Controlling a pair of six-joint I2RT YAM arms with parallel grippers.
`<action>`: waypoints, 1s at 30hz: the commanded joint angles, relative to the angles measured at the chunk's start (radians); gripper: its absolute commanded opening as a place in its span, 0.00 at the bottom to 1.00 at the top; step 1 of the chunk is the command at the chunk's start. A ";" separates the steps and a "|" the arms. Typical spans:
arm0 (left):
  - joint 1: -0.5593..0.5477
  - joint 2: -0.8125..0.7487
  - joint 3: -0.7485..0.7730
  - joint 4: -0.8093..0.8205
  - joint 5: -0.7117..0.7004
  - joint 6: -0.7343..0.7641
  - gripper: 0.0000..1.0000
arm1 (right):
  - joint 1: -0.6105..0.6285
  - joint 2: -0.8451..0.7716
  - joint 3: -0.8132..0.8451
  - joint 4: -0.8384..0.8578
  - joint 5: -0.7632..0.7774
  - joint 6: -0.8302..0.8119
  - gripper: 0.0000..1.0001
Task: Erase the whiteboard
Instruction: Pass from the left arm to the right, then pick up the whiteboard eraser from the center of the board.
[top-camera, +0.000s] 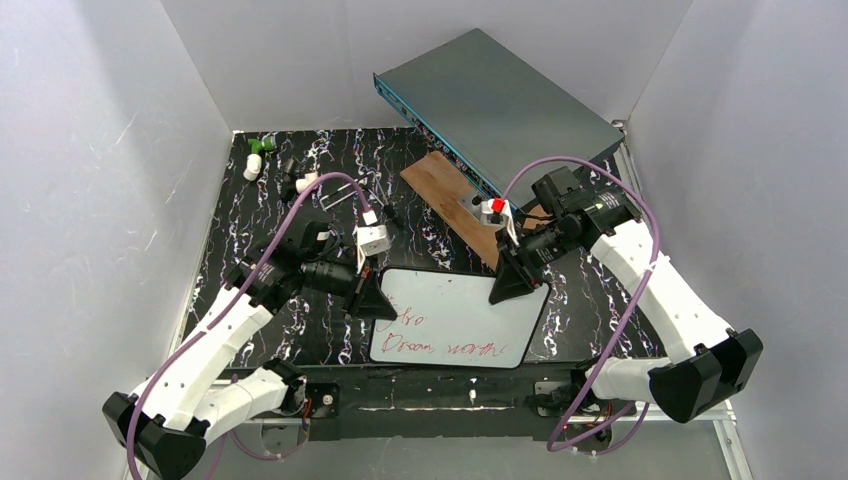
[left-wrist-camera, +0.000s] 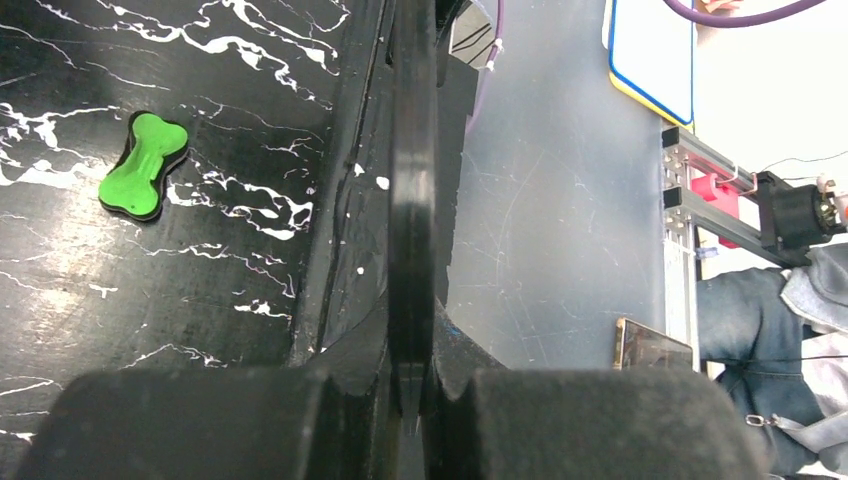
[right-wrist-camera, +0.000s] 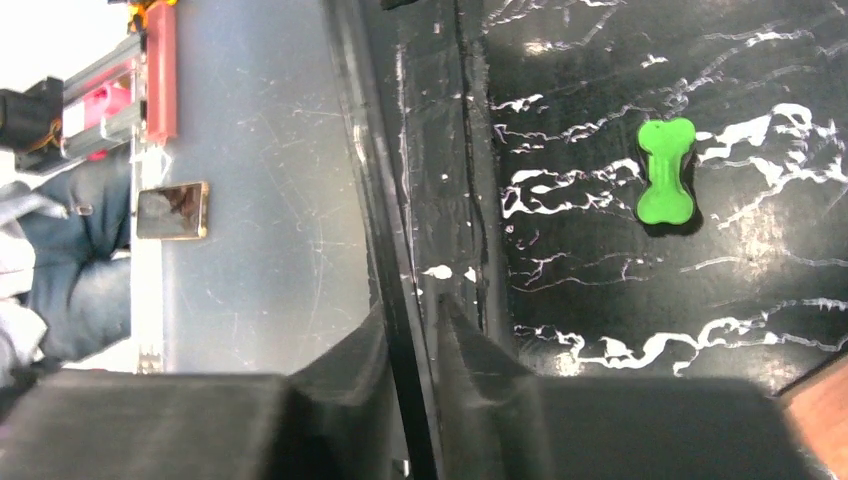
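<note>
The whiteboard (top-camera: 455, 320) is held up above the black marbled table near the front, with red handwriting on it. My left gripper (top-camera: 375, 300) sits at the middle of its left edge. In the left wrist view the board's black rim (left-wrist-camera: 411, 200) runs edge-on between the fingers, and my left gripper (left-wrist-camera: 412, 310) is shut on it. My right gripper (top-camera: 510, 285) is at the far right corner. In the right wrist view its jaws (right-wrist-camera: 410, 315) straddle the rim (right-wrist-camera: 400, 250), narrowly open: one finger is against the edge and a sliver of gap shows on the other side.
A grey-teal metal box (top-camera: 500, 105) leans at the back right, over a brown wooden plank (top-camera: 445, 190). A white cube (top-camera: 373, 238) is mounted on my left gripper. A green bone-shaped piece (left-wrist-camera: 145, 178) (right-wrist-camera: 667, 172) lies on the table. Small white and green parts (top-camera: 258, 155) sit at the far left.
</note>
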 joint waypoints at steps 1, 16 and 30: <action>0.002 -0.002 0.042 0.086 0.066 -0.001 0.00 | 0.009 0.001 0.012 -0.060 -0.062 -0.040 0.12; 0.002 -0.011 -0.010 0.183 -0.089 -0.048 0.32 | -0.028 -0.105 -0.030 -0.011 0.036 -0.029 0.01; -0.209 -0.101 -0.382 0.518 -0.807 -0.497 0.98 | -0.369 -0.401 -0.217 0.198 0.319 0.115 0.01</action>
